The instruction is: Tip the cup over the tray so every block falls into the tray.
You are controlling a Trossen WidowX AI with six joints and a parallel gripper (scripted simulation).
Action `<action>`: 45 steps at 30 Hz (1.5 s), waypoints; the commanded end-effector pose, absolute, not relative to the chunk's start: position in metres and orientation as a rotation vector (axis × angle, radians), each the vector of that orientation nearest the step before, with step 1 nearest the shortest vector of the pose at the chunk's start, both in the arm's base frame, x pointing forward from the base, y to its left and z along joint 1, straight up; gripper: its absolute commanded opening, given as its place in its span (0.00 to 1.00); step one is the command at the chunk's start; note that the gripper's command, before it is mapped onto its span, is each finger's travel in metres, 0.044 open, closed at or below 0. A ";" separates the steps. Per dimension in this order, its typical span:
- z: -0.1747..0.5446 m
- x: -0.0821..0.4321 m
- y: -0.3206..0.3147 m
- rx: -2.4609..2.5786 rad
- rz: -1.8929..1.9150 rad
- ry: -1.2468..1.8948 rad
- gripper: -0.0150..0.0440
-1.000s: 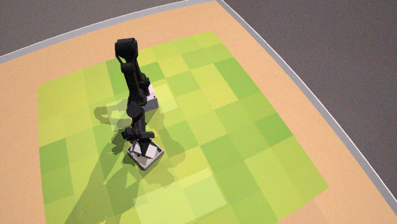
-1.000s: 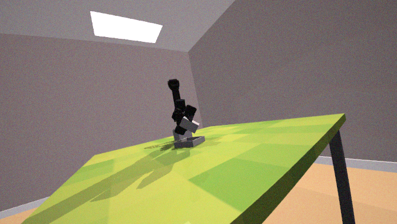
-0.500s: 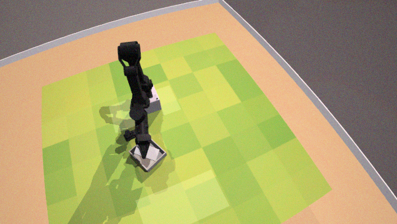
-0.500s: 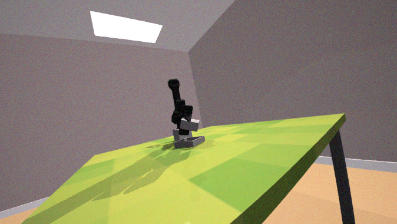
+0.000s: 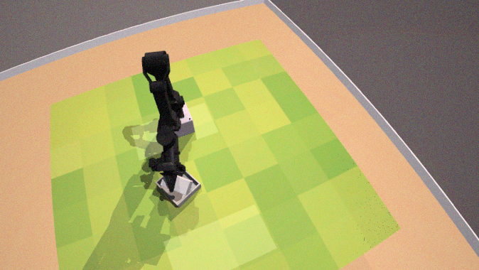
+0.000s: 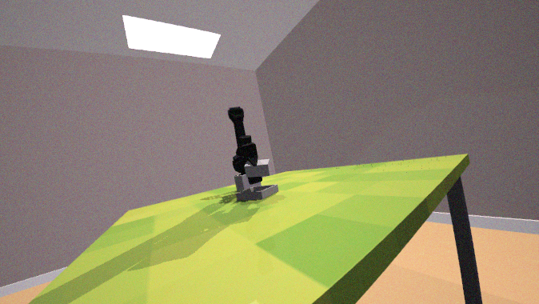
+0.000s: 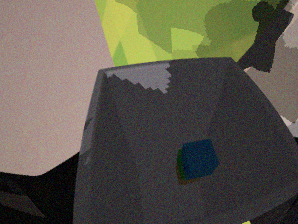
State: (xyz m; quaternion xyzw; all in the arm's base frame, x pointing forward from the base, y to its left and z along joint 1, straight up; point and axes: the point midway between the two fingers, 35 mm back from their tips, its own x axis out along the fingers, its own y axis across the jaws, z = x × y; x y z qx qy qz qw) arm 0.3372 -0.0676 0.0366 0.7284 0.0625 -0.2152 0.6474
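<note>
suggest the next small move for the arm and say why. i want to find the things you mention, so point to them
I'd probably tip the cup [image 5: 183, 185] [image 6: 257, 170] [image 7: 150, 125] further mouth-down over the tray [image 5: 178, 204] [image 6: 269, 192]: it lies roughly sideways above it, and a blue block [image 7: 200, 159] still shows inside.

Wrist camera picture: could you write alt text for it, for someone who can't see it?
Close view into a grey cup, its inside dark except for a lighter patch near the far rim. A blue block lies inside, with slivers of green and brown showing at its edge. Beyond the rim are a patchwork green table top and a plain wall.
</note>
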 end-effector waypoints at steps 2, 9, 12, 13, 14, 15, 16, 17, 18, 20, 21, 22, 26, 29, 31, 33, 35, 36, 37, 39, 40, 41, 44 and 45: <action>0.037 0.339 -0.068 1.784 -0.501 0.110 0.25; 0.036 0.339 -0.068 1.933 -0.521 0.073 0.25; 0.035 0.339 -0.068 1.997 -0.529 0.057 0.25; 0.035 0.339 -0.068 2.018 -0.532 0.051 0.25; 0.035 0.339 -0.068 2.039 -0.535 0.045 0.25; 0.035 0.339 -0.068 2.061 -0.537 0.040 0.25; 0.035 0.339 -0.068 2.082 -0.540 0.034 0.25; 0.035 0.339 -0.068 2.103 -0.542 0.028 0.25; 0.034 0.340 -0.068 2.124 -0.545 0.022 0.25; 0.034 0.340 -0.067 2.167 -0.550 0.010 0.25; 0.034 0.340 -0.067 2.188 -0.553 0.004 0.25; 0.034 0.340 -0.067 2.209 -0.555 -0.002 0.25; 0.033 0.340 -0.067 2.294 -0.565 -0.026 0.25; 0.033 0.340 -0.067 2.358 -0.571 -0.045 0.25; 0.032 0.340 -0.067 2.400 -0.576 -0.058 0.25; 0.032 0.340 -0.067 2.443 -0.580 -0.072 0.25; 0.032 0.340 -0.067 2.485 -0.584 -0.085 0.25; 0.032 0.340 -0.067 2.506 -0.586 -0.092 0.25; 0.031 0.340 -0.067 2.527 -0.588 -0.099 0.25; 0.031 0.341 -0.067 2.569 -0.592 -0.113 0.25; 0.031 0.341 -0.067 2.590 -0.594 -0.120 0.25; 0.031 0.341 -0.067 2.611 -0.596 -0.127 0.25; 0.030 0.341 -0.067 2.675 -0.601 -0.149 0.25; 0.030 0.341 -0.067 2.696 -0.603 -0.157 0.25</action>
